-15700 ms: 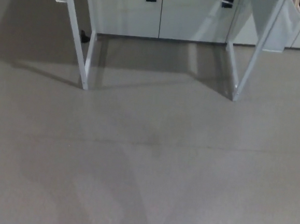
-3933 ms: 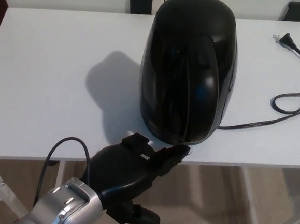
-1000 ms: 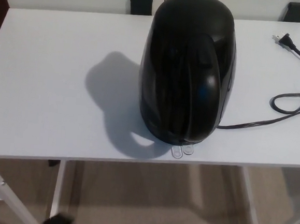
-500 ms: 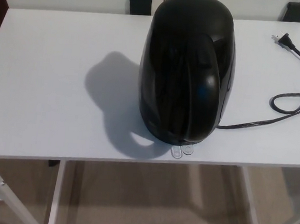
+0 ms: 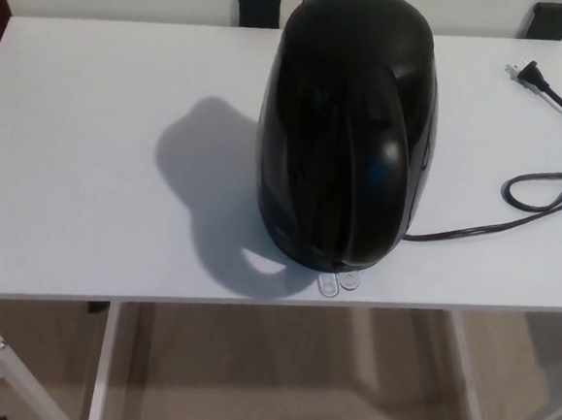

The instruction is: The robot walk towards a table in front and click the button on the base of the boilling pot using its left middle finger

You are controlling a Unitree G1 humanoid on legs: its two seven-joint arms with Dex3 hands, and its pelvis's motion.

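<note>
We're at the white table (image 5: 87, 204) w/ the black pot (image 5: 344, 127) in the middle. Its little clear button (image 5: 340, 281) pokes out at the near edge. Cord (image 5: 548, 163) lies far right, unplugged. No hands show, so we can't tell their fingers. Press maybe done, can't tell.

Bare table (image 5: 88, 185) left of pot (image 5: 346, 128)

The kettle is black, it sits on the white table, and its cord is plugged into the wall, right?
Not quite. The kettle is black and sits on the white table, but its cord is not plugged in: the head view shows the plug lying loose on the tabletop.
</note>
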